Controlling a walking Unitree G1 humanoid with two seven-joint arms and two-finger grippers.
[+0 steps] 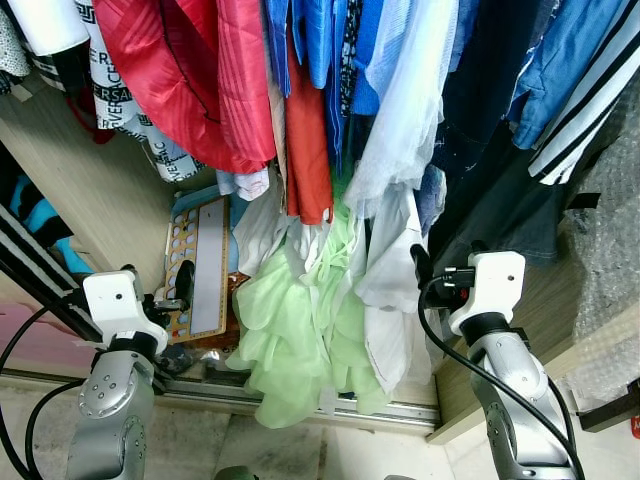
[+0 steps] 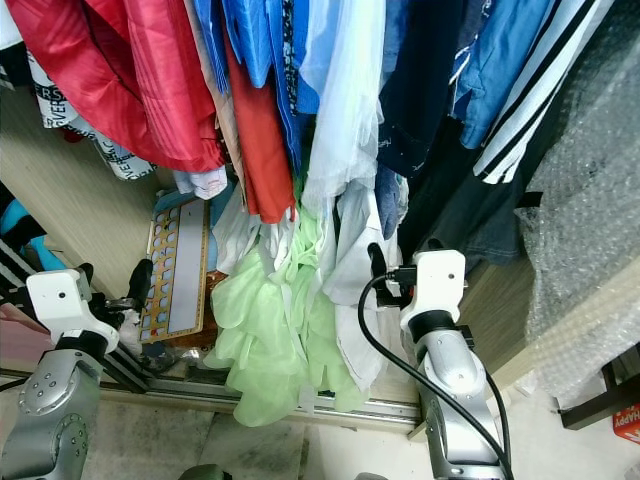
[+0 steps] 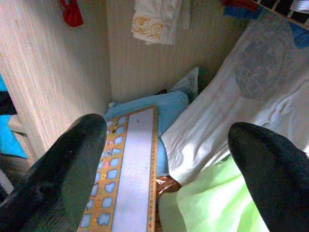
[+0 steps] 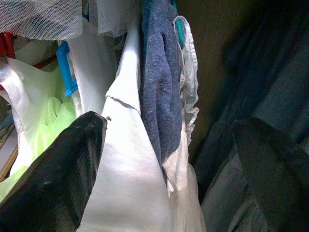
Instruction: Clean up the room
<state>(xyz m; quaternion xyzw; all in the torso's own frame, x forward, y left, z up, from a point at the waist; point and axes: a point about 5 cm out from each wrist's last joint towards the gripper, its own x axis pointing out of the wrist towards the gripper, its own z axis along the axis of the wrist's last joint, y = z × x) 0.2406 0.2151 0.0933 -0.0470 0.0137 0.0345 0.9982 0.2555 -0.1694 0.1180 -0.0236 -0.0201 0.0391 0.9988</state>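
Note:
I face an open wardrobe packed with hanging clothes: red garments [image 1: 190, 70], blue shirts [image 1: 320, 40], a pale white dress [image 1: 400, 120] and dark clothes [image 1: 490, 120]. A light green garment [image 1: 300, 330] and a white garment [image 1: 390, 290] hang down to the wardrobe floor. My left gripper [image 1: 160, 285] is raised at the lower left, open and holding nothing, in front of a flat board with coloured shapes [image 3: 130, 164]. Raised at the lower right, my right gripper [image 4: 171, 140] is open too, close to the white garment [image 4: 130, 159] and a blue-grey knit [image 4: 161, 87].
The board leans on a blue cushion [image 3: 159, 104] against the wooden side wall [image 1: 90, 190]. A metal sliding-door track [image 1: 330, 405] runs along the wardrobe's front edge. Bubble wrap [image 1: 610, 250] covers a wooden piece at the right. Striped fabric [image 1: 30, 270] lies at the left.

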